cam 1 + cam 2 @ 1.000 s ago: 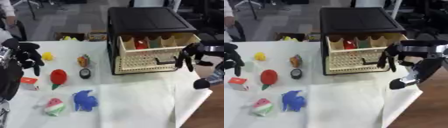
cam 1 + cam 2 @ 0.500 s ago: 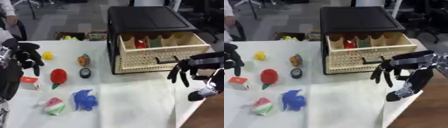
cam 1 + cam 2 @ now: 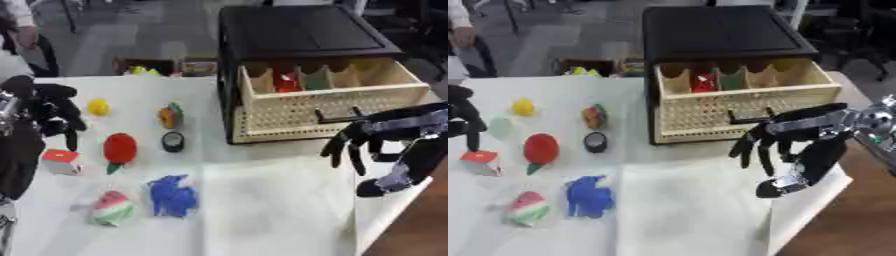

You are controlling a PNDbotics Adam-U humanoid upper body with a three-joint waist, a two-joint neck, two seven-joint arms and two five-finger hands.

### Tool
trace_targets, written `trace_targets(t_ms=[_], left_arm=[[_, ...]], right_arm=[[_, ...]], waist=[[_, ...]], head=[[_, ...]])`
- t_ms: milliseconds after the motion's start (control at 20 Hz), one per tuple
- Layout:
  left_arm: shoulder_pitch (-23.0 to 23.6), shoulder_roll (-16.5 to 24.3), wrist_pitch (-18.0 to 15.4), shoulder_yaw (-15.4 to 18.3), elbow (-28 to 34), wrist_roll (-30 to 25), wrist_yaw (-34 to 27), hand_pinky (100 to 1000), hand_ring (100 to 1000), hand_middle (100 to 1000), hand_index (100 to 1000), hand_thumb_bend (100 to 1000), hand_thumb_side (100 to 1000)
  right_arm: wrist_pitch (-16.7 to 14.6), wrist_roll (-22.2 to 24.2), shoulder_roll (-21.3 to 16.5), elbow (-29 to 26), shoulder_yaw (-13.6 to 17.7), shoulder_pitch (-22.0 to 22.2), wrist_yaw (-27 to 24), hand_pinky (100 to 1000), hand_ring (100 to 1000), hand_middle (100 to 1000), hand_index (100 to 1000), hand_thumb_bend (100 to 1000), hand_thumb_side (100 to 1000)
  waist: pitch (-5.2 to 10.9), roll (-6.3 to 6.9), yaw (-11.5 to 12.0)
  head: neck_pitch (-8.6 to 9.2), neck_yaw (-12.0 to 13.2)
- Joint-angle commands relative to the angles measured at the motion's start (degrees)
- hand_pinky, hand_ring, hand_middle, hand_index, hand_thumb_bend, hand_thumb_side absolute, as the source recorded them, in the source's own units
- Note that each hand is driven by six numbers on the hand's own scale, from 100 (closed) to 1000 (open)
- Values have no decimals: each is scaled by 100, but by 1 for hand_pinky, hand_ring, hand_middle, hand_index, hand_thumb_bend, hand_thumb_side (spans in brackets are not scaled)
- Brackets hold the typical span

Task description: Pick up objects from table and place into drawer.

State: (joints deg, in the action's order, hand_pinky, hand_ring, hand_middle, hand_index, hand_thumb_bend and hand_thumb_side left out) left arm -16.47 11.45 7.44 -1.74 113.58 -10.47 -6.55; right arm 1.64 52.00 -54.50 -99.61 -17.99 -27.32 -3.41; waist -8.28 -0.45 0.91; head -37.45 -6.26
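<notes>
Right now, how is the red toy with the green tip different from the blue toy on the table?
The red toy is round and smooth with a green tip pointing down; the blue toy is irregular, with ragged edges. The red toy lies farther from the robot, beside a small black round thing; the blue toy lies nearer, beside a watermelon-coloured piece. Both rest on the white table, untouched by either hand, outside the open drawer.

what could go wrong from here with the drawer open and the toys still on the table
1. The right robot hand hangs just in front of the open drawer; a swing toward the toys might catch its handle.
2. The toys lie close together: reaching for the blue toy could nudge the watermelon slice beside it.
3. The drawer already holds a red item, so room looks limited in that item's compartment.
</notes>
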Motion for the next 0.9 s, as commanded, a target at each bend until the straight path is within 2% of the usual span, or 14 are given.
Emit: trace_targets(t_ms=[50,900], left_arm=[[-32,14,-8,34,101,-42,44,271,459,461,669,100,949],[-47,-68,16,22,101,-154,125,276,460,462,670,100,959]], right_arm=[[28,-3,-76,93,44,-167,135,111,544,711,898,473,476],[-131,-3,108,675,-19,-621,457,115,540,702,896,471,489]], waist=[[40,0,27],[-85,-2,184]], head=[[47,-34],[231,-131]])
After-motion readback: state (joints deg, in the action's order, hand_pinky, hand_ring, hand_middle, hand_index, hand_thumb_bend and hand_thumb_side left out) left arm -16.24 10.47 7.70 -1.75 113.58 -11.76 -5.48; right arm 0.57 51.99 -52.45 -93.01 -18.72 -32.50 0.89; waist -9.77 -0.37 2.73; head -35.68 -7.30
